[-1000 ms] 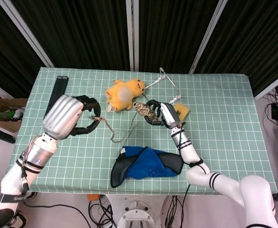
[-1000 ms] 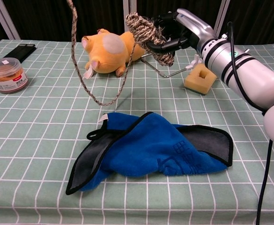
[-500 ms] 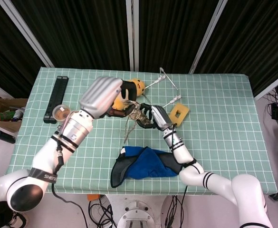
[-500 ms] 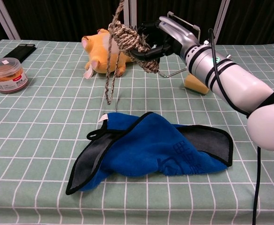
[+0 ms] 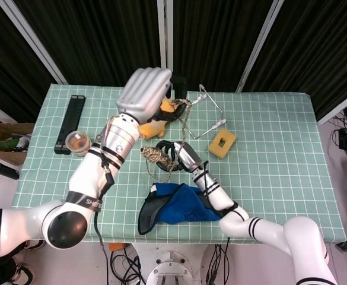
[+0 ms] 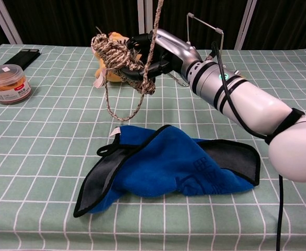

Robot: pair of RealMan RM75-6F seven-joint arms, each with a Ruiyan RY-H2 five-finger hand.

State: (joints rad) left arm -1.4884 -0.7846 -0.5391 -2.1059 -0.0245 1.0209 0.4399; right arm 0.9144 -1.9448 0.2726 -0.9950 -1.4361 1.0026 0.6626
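Your right hand [image 6: 151, 54] is clamped on the rope bundle [image 6: 116, 52], held above the table's middle by the blue cloth [image 6: 168, 167], while your raised left hand [image 5: 146, 95], fingers closed, holds up its free strand [image 5: 185, 122], slack in a hanging loop, apparently for winding.

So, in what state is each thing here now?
Right hand: grips the rope bundle.
Rope bundle: wound, held above the table, a loop hanging.
Left hand: raised, holds the rope's free end.
Cloth: crumpled, lying on the table.
Plush toy: lying, mostly hidden.
Jar: lid on, upright.
Sponge: lying flat.
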